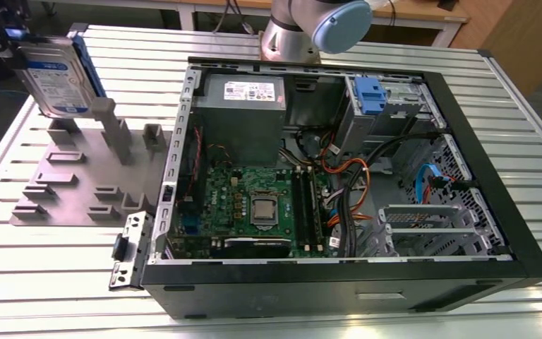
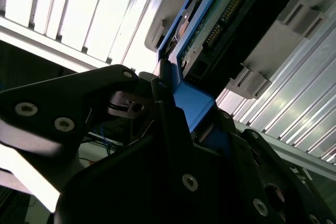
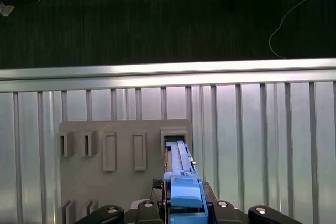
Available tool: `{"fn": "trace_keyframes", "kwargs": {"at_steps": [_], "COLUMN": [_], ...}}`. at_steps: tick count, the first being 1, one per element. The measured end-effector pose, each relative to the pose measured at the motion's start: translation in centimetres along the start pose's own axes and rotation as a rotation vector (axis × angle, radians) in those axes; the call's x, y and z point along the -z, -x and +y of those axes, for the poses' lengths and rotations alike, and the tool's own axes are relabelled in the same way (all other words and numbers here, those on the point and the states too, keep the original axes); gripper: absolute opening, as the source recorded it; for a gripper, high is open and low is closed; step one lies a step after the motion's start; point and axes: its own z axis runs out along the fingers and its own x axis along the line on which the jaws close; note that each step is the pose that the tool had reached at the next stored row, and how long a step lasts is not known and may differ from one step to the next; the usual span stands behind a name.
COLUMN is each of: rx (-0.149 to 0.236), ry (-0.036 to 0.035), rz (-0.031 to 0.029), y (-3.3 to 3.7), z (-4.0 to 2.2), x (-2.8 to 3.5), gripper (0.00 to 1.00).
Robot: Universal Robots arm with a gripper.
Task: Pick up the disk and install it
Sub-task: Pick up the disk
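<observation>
One disk [image 1: 59,78], upright on edge at the exterior view's far left, above the posts of the grey holder [image 1: 82,176] on the slatted surface [image 1: 54,275]; the pincer [image 1: 3,42] is on its top end. The open computer case [image 1: 346,169] sits well apart, toward the exterior view's right, with a blue bracket [image 1: 370,95] in its drive bay. Risk: held by one end only, the disk could swing and strike the case wall or the cables [image 1: 346,176].

Second wrist view: pincer [image 2: 189,100] clenched on the blue carrier frame [image 2: 199,107] of the disk [image 2: 231,9], black fingers [image 2: 165,103] on either side. The grip is on plastic, which I judge may flex or slip and let the drive tilt.

First wrist view: disk [image 3: 181,166] edge-on below the pincer [image 3: 184,213], its far end at the holder's slot [image 3: 176,139]; cannot tell whether it is clear. A skewed pull could bind it there and drag the holder [image 3: 105,150].
</observation>
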Motion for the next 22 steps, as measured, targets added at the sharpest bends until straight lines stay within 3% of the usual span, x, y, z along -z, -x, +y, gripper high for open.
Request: {"fn": "trace_keyframes", "kwargs": {"at_steps": [14,16,20,22], "rx": [0.0,0.0,0.0,0.0], "ry": [-0.0002,0.0004,0.0005,0.0007], "rz": [-0.0003,-0.011,-0.0125,-0.0169], "y": [0.0,0.01,0.0,0.0], "z": [-0.01,-0.01,-0.01,-0.01], "x": [0.53,0.55,0.55,0.55], "gripper": [0.37,0.37,0.37,0.37]}}
